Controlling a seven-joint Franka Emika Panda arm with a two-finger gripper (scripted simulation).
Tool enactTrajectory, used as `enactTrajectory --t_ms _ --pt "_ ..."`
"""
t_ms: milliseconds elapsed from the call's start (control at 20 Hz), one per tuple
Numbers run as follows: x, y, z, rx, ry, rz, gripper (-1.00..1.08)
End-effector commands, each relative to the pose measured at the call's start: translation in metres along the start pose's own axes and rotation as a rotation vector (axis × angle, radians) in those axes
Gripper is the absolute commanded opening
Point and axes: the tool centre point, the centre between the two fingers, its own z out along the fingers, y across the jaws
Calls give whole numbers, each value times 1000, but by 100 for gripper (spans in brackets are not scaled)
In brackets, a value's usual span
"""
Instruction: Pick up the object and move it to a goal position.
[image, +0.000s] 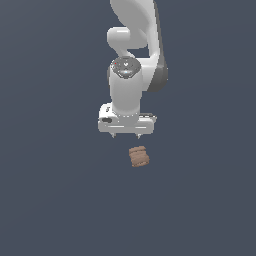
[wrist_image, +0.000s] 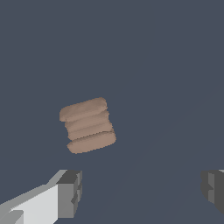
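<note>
The object is a small brown ridged barrel-like block (image: 139, 156) lying on the dark grey surface, just in front of and slightly to the exterior view's right of my white gripper (image: 126, 135). In the wrist view the block (wrist_image: 87, 125) lies ahead of the gripper (wrist_image: 142, 190), offset toward one finger. The two grey fingertips (wrist_image: 70, 192) stand wide apart with nothing between them. The gripper is open and empty, hovering above the surface and not touching the block.
The flat dark grey surface (image: 55, 190) stretches all around. The white arm (image: 132, 45) rises behind the gripper toward the top of the exterior view. No goal marker shows.
</note>
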Motion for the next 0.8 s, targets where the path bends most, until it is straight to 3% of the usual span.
enactTrajectory --t_ms 0,450,750 --pt "0 0 0 0 0 0 100" --pt "11 18 -8 -22 30 40 100" --pt "12 14 -3 -21 28 24 100"
